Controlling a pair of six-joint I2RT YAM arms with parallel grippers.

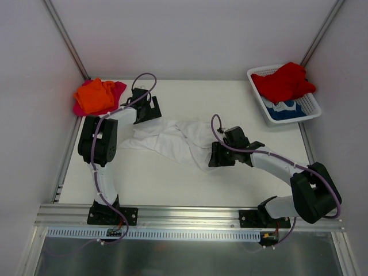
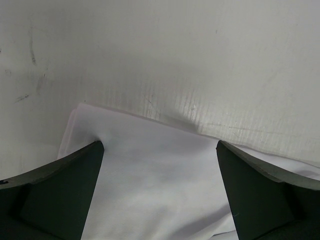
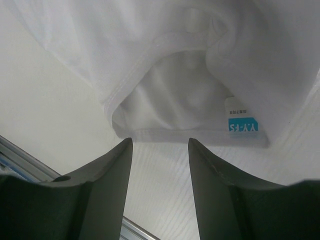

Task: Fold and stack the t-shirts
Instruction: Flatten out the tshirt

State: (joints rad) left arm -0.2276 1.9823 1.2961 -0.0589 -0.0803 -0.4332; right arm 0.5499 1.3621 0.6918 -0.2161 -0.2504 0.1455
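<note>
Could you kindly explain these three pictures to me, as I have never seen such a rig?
Two robot arms are bolted at the near edge of a table. One picture looks down from above; the other two come from a camera on each wrist, so the dark prongs are each tool's fingers. A crumpled white t-shirt lies mid-table. An orange t-shirt lies on a pink one at the far left; a basket at the far right holds a red t-shirt and a blue-and-white one. The left tool is open over a corner of the white shirt, the right tool open facing its collar; neither holds anything.
</note>
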